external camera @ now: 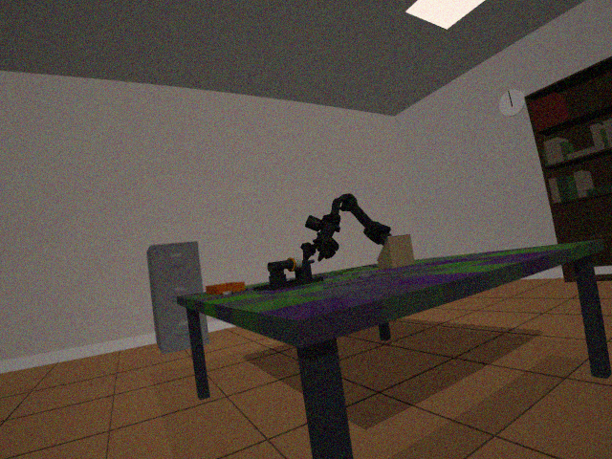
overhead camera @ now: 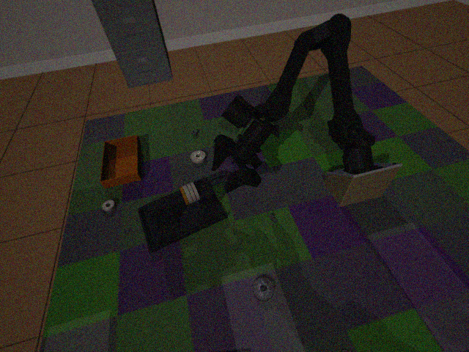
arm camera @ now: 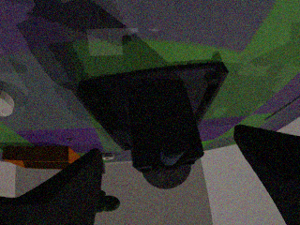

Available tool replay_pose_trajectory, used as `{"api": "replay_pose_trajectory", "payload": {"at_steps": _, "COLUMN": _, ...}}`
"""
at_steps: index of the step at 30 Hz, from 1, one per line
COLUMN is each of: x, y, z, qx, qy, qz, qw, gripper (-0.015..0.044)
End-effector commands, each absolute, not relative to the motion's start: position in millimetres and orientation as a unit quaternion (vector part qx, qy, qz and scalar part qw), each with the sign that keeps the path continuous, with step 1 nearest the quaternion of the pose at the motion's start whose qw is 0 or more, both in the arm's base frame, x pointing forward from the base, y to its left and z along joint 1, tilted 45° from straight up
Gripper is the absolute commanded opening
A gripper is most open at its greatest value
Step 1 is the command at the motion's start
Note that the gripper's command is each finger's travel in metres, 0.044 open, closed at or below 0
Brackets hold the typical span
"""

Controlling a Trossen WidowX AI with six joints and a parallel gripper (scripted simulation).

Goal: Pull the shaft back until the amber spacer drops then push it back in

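End effector (overhead camera: 220,179) (external camera: 313,258) (arm camera: 172,144) wide open, holding nothing. From it, amber spacer (overhead camera: 184,195) (external camera: 293,264) lies beyond the white spacers (overhead camera: 193,191) (external camera: 298,263).

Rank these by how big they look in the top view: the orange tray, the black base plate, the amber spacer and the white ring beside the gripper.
1. Black base plate
2. Orange tray
Unsure: amber spacer and white ring; they look too close to rank.
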State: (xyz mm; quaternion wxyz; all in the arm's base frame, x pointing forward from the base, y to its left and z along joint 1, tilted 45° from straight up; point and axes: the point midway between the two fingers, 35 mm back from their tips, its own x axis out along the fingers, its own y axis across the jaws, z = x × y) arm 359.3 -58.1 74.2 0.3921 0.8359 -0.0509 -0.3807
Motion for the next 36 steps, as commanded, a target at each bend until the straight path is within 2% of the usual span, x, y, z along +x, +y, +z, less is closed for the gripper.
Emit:
{"api": "replay_pose_trajectory", "payload": {"at_steps": 1, "x": 365.5, "y": -59.5, "z": 71.9, "qx": 0.837, "qy": -0.049, "qz": -0.378, "qw": 0.393, "gripper": 0.044}}
{"api": "replay_pose_trajectory", "payload": {"at_steps": 36, "x": 371.2, "y": -63.2, "z": 66.6, "qx": 0.837, "qy": -0.049, "qz": -0.378, "qw": 0.393, "gripper": 0.044}}
